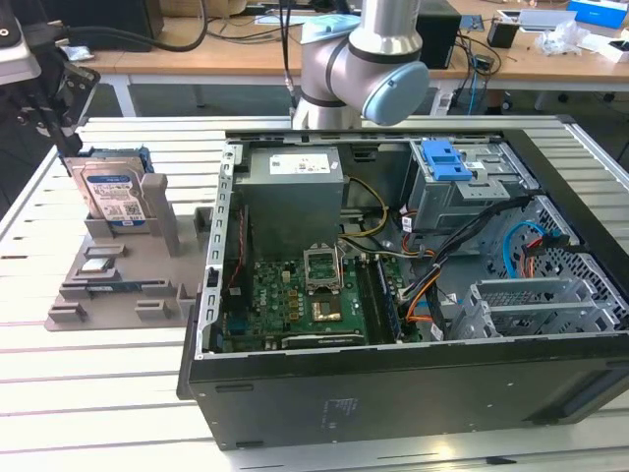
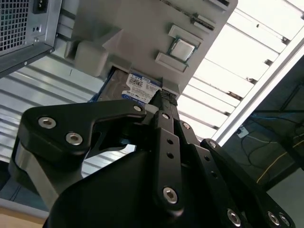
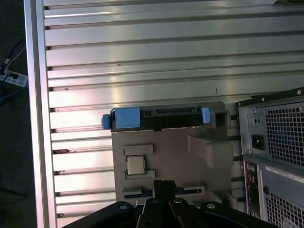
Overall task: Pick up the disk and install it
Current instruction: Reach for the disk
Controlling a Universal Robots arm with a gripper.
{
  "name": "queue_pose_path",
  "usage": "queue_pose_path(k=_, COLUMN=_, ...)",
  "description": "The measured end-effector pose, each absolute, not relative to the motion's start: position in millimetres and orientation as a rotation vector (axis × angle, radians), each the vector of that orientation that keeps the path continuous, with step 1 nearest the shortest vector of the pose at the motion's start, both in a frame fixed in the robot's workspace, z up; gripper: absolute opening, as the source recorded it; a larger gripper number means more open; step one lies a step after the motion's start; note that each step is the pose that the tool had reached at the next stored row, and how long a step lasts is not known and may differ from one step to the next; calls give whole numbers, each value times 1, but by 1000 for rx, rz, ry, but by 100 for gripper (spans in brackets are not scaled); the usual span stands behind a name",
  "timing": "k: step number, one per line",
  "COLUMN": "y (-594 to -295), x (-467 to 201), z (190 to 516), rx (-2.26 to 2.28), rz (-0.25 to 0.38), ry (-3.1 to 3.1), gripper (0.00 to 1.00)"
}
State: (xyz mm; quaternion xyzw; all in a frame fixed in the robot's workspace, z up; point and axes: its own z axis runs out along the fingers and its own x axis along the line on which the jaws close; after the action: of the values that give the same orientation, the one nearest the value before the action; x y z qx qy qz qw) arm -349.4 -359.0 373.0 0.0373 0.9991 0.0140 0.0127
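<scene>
Silver-and-black, the disk (image 1: pixel 113 197) stands on edge along one edge of the grey tray (image 1: pixel 123 267) in the exterior view, with the gripper (image 1: pixel 71 149) near its upper corner. In the second wrist view the gripper (image 2: pixel 164 98) is pressed together and empty, pointing toward the disk (image 2: pixel 135 88). In the first wrist view the disk (image 3: pixel 156 118) sits unheld at the tray's (image 3: pixel 175 156) edge.

The slatted metal table (image 1: pixel 98 393) carries a grey holder tray (image 1: pixel 120 267) beside an open computer case (image 1: pixel 393 393).

I see the disk (image 1: pixel 111 197) standing upright on its edge in a slot of the grey holder (image 1: pixel 147 267), at the exterior view's left of the open computer case (image 1: pixel 393 393). It is silver and black. Its face carries a white and blue label, and blue rails run along its sides.
</scene>
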Motion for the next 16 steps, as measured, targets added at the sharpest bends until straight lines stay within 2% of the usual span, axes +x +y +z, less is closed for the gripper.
queue_pose_path(k=7, y=-342, x=-361, z=361, rx=116, rz=20, ry=3113, gripper=11)
queue_pose_path(k=16, y=-340, x=-363, z=359, rx=116, rz=19, ry=3113, gripper=11)
